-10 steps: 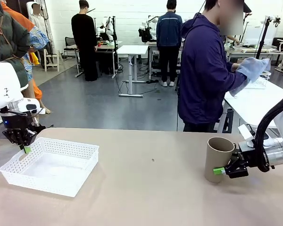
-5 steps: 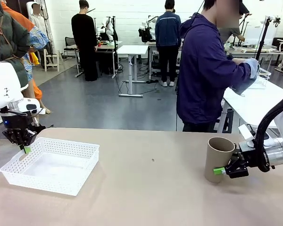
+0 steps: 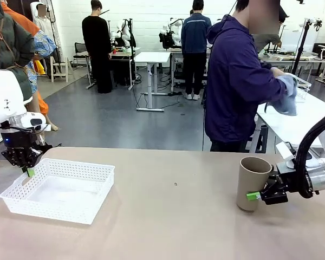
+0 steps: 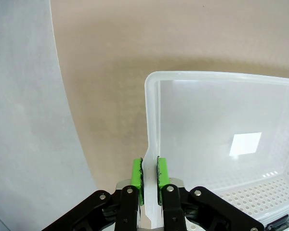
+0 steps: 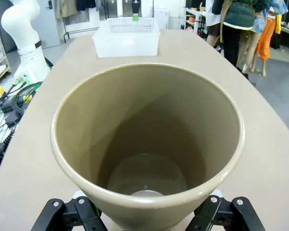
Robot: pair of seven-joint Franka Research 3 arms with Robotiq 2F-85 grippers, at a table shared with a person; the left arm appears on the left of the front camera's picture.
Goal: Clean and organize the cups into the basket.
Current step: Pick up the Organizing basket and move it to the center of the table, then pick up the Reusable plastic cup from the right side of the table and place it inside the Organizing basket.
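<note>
Basket (image 4: 152, 115) rim in left end effector (image 4: 149, 176); cup (image 3: 253, 181) apparently in right end effector (image 3: 252, 196).

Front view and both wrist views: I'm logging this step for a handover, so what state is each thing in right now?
cup: upright, empty, clamped low on its side by the right gripper.
basket: empty, on the table, one rim pinched by the left gripper.
left gripper: shut on the basket's rim.
right gripper: shut on the cup.
</note>
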